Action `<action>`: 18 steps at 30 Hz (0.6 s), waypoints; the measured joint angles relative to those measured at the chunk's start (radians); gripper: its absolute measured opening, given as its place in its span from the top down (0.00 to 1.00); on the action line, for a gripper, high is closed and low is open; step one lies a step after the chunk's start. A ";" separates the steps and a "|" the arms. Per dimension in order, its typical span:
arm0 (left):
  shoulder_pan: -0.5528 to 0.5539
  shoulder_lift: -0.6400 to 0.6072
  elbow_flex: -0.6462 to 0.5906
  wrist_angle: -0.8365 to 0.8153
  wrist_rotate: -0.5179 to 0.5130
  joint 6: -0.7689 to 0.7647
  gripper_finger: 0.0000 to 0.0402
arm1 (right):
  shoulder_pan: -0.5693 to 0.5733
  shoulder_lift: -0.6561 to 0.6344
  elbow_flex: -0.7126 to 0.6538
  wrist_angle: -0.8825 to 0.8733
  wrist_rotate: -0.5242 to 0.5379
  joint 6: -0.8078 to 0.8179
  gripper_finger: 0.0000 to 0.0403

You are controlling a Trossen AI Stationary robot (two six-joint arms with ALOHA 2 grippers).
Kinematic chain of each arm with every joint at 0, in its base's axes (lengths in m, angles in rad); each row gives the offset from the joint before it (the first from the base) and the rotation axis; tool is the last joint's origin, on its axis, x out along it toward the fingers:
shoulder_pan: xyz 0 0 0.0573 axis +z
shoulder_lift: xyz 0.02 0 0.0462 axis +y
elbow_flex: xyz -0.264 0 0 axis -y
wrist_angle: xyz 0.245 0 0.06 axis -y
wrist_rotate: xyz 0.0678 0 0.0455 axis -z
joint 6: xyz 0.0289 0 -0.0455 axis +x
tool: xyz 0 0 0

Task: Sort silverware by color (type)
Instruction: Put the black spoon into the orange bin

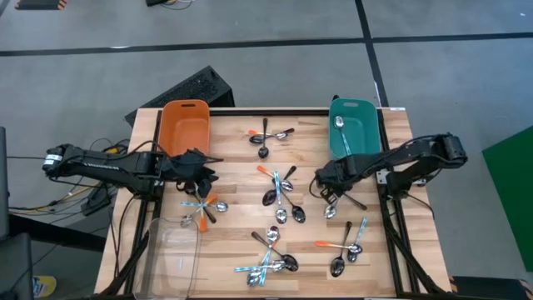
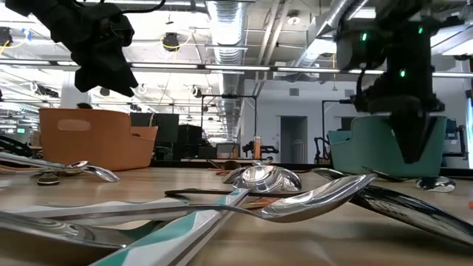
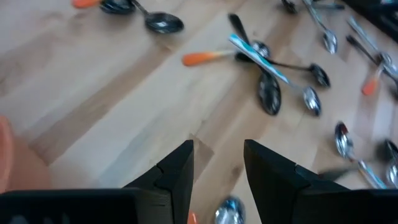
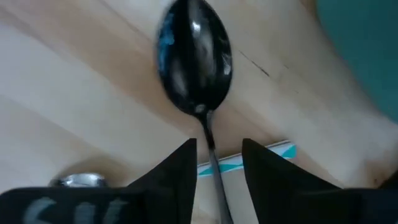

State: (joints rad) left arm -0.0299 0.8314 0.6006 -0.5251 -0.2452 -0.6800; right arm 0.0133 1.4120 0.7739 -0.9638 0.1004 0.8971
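Observation:
Spoons with dark, light-blue and orange handles lie scattered flat on the wooden table (image 1: 237, 175). One spoon (image 1: 340, 125) lies in the teal bin (image 1: 354, 137). My right gripper (image 1: 326, 187) is open and low over the table in front of that bin. Its fingers stand on either side of the thin handle (image 4: 213, 155) of a dark spoon (image 4: 194, 62), which lies across a light-blue handle (image 4: 273, 151). My left gripper (image 1: 196, 172) is open and empty, held above the table beside the orange bin (image 1: 185, 125); it also shows in the left wrist view (image 3: 217, 168).
Spoon clusters lie at the far middle (image 1: 266, 137), the centre (image 1: 281, 190), near my left gripper (image 1: 204, 208), the near middle (image 1: 271, 257) and the near right (image 1: 346, 246). A clear bin (image 1: 171, 250) stands at the near left corner.

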 joint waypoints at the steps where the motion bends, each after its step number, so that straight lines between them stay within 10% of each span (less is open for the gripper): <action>1: 0.000 0.000 0.000 0.004 -0.004 -0.003 0.68 | -0.022 0.000 -0.015 0.009 -0.014 -0.012 0.60; 18: 0.000 0.000 0.000 0.005 -0.026 -0.032 0.68 | -0.032 0.000 -0.064 0.052 -0.075 -0.123 0.57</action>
State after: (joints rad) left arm -0.0296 0.8314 0.6006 -0.5198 -0.2710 -0.7120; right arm -0.0185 1.4117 0.7101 -0.9123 0.0251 0.7740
